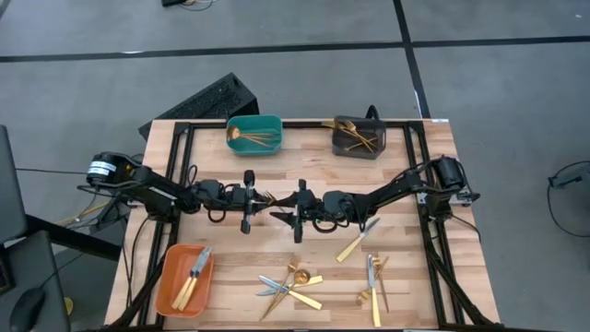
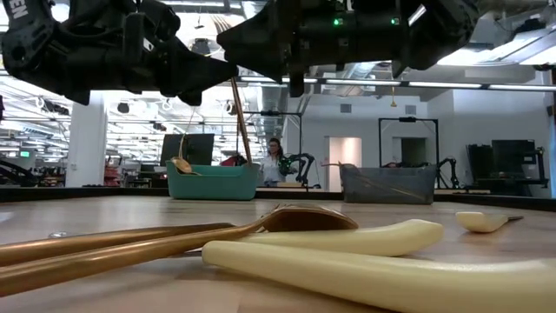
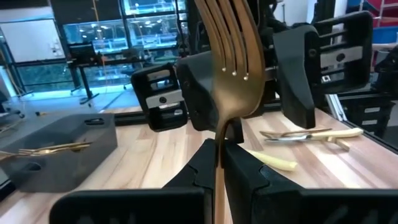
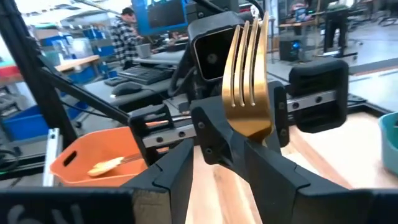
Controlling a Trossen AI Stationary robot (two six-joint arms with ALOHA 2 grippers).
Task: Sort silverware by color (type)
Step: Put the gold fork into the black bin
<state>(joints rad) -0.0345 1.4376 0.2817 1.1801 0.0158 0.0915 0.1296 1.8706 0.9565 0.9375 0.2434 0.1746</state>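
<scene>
A gold fork (image 3: 233, 68) stands upright in the air over the table's middle, tines up, with my left gripper (image 3: 219, 146) shut on it. My right gripper (image 1: 282, 210) faces it from the table's right, open; in the left wrist view one finger (image 3: 196, 93) shows on either side of the fork's head, apart from it. The fork's handle (image 2: 241, 122) hangs down below both grippers. More silverware (image 1: 293, 286) lies loose near the table's front edge. My left gripper pinches the fork's neck (image 3: 220, 132), just below the head, between its two fingers. The fingers come level from the table's left. The fork is lifted clear of the table, upright, with its handle running down past the fingers.
At the far edge stand a teal bin (image 1: 269, 123) with gold pieces and a dark grey bin (image 1: 343, 146) with gold forks. An orange bin (image 1: 171, 295) with knives sits front left. Knives and gold pieces (image 1: 373, 281) and one pale-handled knife (image 1: 358, 242) lie front right.
</scene>
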